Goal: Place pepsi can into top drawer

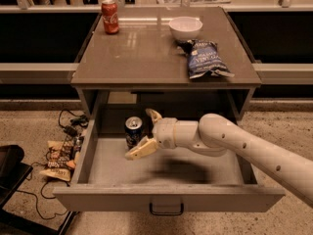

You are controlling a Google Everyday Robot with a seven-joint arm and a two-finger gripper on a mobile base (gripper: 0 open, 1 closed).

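Fingers [141,150] splayed beside pepsi can [133,131], in drawer [220,199]

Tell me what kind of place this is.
Likely a robot test lab or office kitchen: red cola can, bowl, chip bag on a grey cabinet, loose cables on the floor. The gripper sits open by the pepsi can inside the top drawer.

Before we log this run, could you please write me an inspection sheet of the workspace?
Surface: grey cabinet top, glossy.
Job's things: top drawer pulled open; pepsi can upright inside, back left.
Clutter: red cola can, white bowl and chip bag on the cabinet top.
Grippers: gripper inside the drawer, open, just right of the pepsi can.
Cables: black cords on the floor, left.
Surroundings: snack wrappers beside the cords.
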